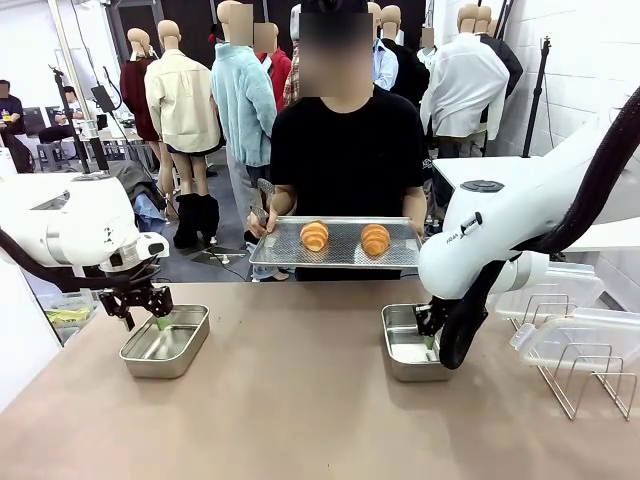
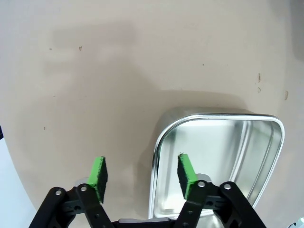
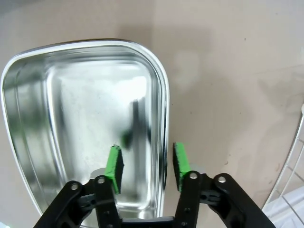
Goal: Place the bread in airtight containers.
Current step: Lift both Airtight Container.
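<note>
where the bread is: both pieces of bread (image 1: pixel 314 236) lie side by side on the perforated tray (image 1: pixel 290 252), which the person holds at the far edge of the counter (image 1: pixel 300 410). That's well apart from either tin, and nothing is in the containers yet.

left claw: the left claw (image 2: pixel 141 164) is low at the left tin (image 2: pixel 218 115) with its jaws apart. One green pad is inside a side wall and the other is outside over bare counter. It isn't pinching anything.

right claw: the right claw (image 3: pixel 145 154) is the same story at the right tin (image 3: pixel 71 45), with a pad on either side of a wall and a narrower gap. I see a sliver of space by each pad, so I'd call it apart, not clamped.

lids: the clear lids (image 1: pixel 575 335) are off the tins, lying by the wire rack (image 1: pixel 590 385).

how the bread will handle: my guess is light, soft and flaky, with a glossy crust that could skid. I'd take it across the fat middle with wide jaws and a gentle squeeze (the pointy ends would probably crumble).

how the tins will handle: stiff, thin, slick steel, likely light enough to slide on the counter. Pinching a wall near a corner looks like the sane hold.

my read: the tins get steadied or shifted first, then the bread goes in.
</note>
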Controlling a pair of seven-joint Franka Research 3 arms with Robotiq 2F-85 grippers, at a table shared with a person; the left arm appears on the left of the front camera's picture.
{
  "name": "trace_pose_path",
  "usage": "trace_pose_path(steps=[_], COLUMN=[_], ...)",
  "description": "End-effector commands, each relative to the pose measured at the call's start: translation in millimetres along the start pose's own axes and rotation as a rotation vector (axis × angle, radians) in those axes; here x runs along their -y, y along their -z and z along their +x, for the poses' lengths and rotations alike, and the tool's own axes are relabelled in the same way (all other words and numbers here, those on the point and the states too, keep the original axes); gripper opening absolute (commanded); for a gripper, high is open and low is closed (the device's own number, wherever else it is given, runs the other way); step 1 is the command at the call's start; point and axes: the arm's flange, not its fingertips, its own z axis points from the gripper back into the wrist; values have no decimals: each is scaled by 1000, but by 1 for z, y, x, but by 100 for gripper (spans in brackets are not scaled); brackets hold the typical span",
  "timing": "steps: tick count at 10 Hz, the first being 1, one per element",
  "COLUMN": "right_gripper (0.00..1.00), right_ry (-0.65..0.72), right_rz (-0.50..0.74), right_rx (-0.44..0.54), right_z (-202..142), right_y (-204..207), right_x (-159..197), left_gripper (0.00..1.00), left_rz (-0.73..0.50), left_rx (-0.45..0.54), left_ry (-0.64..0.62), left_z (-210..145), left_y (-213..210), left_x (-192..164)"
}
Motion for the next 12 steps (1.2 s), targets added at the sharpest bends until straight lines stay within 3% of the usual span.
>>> trace_pose_path(steps=[1,2,9,10,11,12], right_gripper=[0,0,0,0,0,0], right_ry=[12,8,12,-8,-97,-14], right_rz=[-13,-17,-45,-48,-57,-13], right_rx=[19,21,9,-16,-107,1], right_z=[2,3,7,11,18,2], right_y=[3,3,4,7,13,-1], right_x=[-5,-6,-6,-8,-15,-2], left_gripper=[13,0,0,0,0,0], left_rz=[31,28,22,12,13,0], left_rx=[10,9,8,8,-10,9], left_ry=[-15,-10,-1,0,13,9], left_z=[2,2,2,2,1,2], left_y=[-2,-3,-9,-9,-10,-6], left_x=[2,2,5,4,3,4])
